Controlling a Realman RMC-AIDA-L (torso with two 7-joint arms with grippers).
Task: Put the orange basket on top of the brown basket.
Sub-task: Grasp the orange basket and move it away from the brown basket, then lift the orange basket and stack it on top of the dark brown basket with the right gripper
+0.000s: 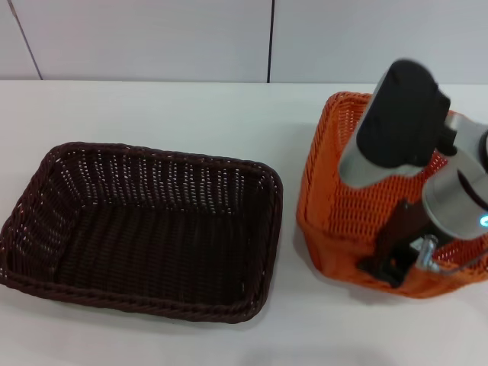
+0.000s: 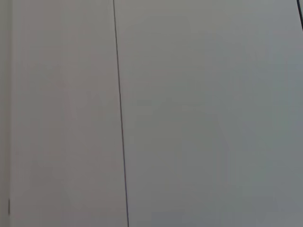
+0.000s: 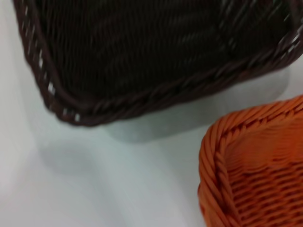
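Observation:
The brown basket sits open side up on the white table, left of centre. The orange basket is to its right, tilted, a small gap between them. My right gripper reaches down over the orange basket and is closing on its near rim, one dark finger outside the wall. The right wrist view shows the orange basket's braided corner and the brown basket's rim beyond it. The left gripper is out of view; its wrist view shows only a plain wall.
The white table extends behind and in front of both baskets. A pale panelled wall runs along the table's far edge.

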